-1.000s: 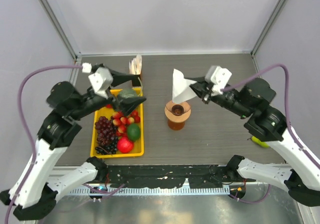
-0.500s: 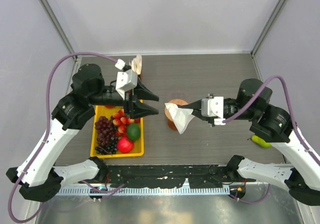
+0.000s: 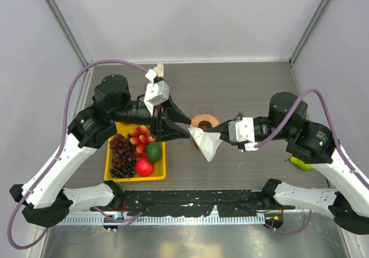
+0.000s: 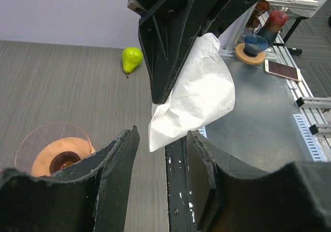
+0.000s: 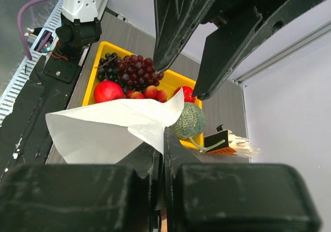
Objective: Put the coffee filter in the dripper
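My right gripper (image 3: 214, 134) is clamped on one edge of the coffee filter (image 3: 206, 144), jaws pressed together on the paper. The filter is held up off the table (image 3: 248, 91), over the near side of the dripper (image 3: 204, 120), not inside it. My left gripper (image 3: 183, 126) has its fingers spread apart just beside the filter's free corner; I cannot tell if they touch it. A yellow tray (image 3: 108, 154) of fruit sits left of the dripper, and a pear (image 3: 300, 163) lies far right.

White arm links (image 3: 57, 169), black joints (image 3: 112, 91), purple cables (image 3: 92, 65)
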`<action>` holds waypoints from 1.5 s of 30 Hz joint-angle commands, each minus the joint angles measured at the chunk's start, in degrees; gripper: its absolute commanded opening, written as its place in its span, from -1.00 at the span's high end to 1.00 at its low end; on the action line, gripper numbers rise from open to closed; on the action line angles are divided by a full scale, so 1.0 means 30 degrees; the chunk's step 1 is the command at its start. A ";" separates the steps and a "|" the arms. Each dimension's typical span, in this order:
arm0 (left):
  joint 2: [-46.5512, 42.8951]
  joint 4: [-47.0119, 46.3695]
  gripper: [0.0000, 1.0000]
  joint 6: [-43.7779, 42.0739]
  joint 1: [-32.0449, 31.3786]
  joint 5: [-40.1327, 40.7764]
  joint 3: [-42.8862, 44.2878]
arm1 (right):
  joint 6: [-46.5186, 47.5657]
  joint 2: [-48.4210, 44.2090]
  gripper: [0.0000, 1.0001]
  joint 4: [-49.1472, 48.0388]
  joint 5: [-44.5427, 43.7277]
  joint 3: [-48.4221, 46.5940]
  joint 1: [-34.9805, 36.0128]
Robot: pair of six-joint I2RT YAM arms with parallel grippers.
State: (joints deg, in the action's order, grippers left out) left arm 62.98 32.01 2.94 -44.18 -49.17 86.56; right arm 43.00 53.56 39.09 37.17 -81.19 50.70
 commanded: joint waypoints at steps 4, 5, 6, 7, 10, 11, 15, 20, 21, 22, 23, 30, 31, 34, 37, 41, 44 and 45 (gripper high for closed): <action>0.0393 -0.0153 0.02 -0.0335 -0.0564 0.0422 0.0735 | 0.0285 0.0047 0.82 -0.0199 0.0179 -0.0828 0.0327; 0.0480 -0.0094 0.05 -0.0364 -0.0623 0.0451 0.0706 | 0.0256 0.0047 0.82 -0.0256 0.0179 -0.0886 0.0357; 0.0452 -0.0036 0.10 -0.0394 -0.0682 0.0481 0.0706 | 0.0255 0.0047 0.83 -0.0228 0.0150 -0.0945 0.0357; 0.0510 -0.0006 0.15 -0.0365 -0.0653 0.0481 0.0677 | 0.0255 0.0047 0.82 -0.0199 0.0179 -0.0945 0.0357; 0.0539 0.0081 0.27 -0.0306 -0.0653 0.0569 0.0589 | 0.0343 -0.0011 0.83 -0.0169 0.0121 -0.0974 0.0357; 0.0540 0.0140 0.34 -0.0306 -0.0653 0.0511 0.0560 | 0.0343 -0.0070 0.83 -0.0198 0.0179 -0.0975 0.0386; 0.0364 0.0082 1.00 -0.0161 -0.0653 0.0217 0.0238 | 0.0460 -0.0187 0.80 -0.0198 -0.0025 -0.0945 0.0386; 0.0305 -0.0356 1.00 0.1390 -0.0186 -0.0455 -0.0348 | 0.0256 -0.0656 0.43 -0.0287 -0.0787 -0.1033 0.0386; 0.0334 -0.0531 1.00 0.1828 -0.0010 -0.0689 -0.0552 | 0.0226 -0.0859 0.20 -0.0286 -0.1049 -0.1033 0.0386; 0.0335 -0.0620 1.00 0.2123 0.0166 -0.0807 -0.0641 | 0.0226 -0.1006 0.11 -0.0257 -0.1167 -0.1004 0.0415; 0.0364 -0.0650 1.00 0.2416 0.0254 -0.0779 -0.0758 | 0.0284 -0.1124 0.02 -0.0257 -0.1343 -0.1033 0.0415; 0.0744 -0.1439 1.00 0.4582 0.0606 -0.1100 -0.1139 | 0.0839 -0.1360 -0.04 -0.0111 -0.1375 -0.1326 0.0415; 0.0832 -0.1760 1.00 0.5051 0.0694 -0.1159 -0.1198 | 0.0957 -0.1330 -0.03 -0.0081 -0.1345 -0.1355 0.0415; 0.1037 -0.2698 1.00 0.6544 0.1191 -0.1568 -0.1520 | 0.1629 -0.1096 0.12 0.0328 -0.1199 -0.1560 0.0445; 0.1009 -0.3577 1.00 0.7601 0.1660 -0.2095 -0.1958 | 0.1720 -0.0979 0.43 0.0359 -0.1256 -0.1648 0.0445; 0.0570 -0.4369 1.00 0.7809 0.1837 -0.2799 -0.2632 | 0.1925 -0.1036 0.90 0.0446 -0.1432 -0.1590 0.0503; 0.0364 -0.4604 1.00 0.7634 0.1983 -0.3297 -0.3159 | 0.1896 -0.1241 0.90 0.0388 -0.1753 -0.1473 0.0416; 0.0306 -0.4634 1.00 0.7633 0.2042 -0.3356 -0.3306 | 0.1838 -0.1358 0.90 0.0156 -0.1870 -0.1415 0.0473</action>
State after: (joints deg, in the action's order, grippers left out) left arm 66.02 22.68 24.34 -38.70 -55.37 78.11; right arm 48.10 50.24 41.28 33.15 -84.31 51.70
